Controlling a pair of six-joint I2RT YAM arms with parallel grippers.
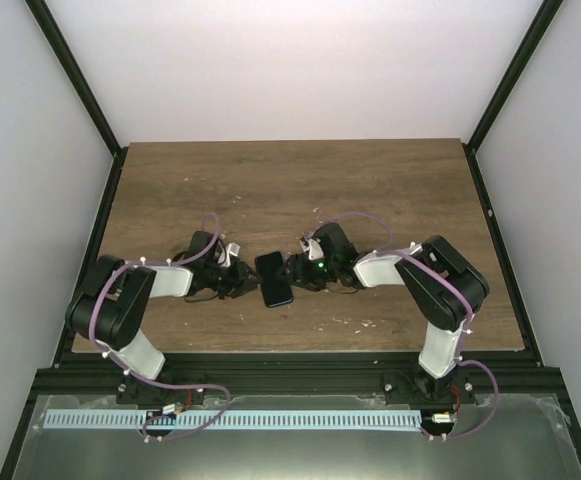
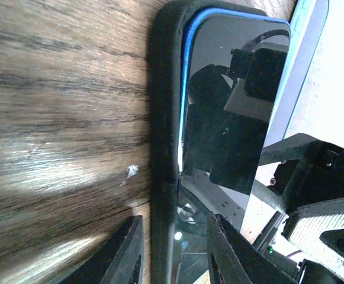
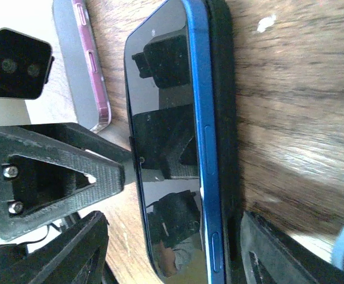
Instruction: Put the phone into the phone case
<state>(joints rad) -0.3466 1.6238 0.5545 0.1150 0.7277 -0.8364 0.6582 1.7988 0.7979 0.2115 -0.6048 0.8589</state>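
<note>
Blue-edged phone lies in the black phone case.

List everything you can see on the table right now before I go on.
table: one, brown wood, under everything.
phone case: one, black, table centre.
phone: one, blue-edged, dark screen up, lying in the case.
slab: one, grey with pink edge, beside the phone in the right wrist view; identity unclear.
left gripper: one, black, fingers apart at the case's edge.
right gripper: one, black, fingers apart either side of phone and case.
</note>
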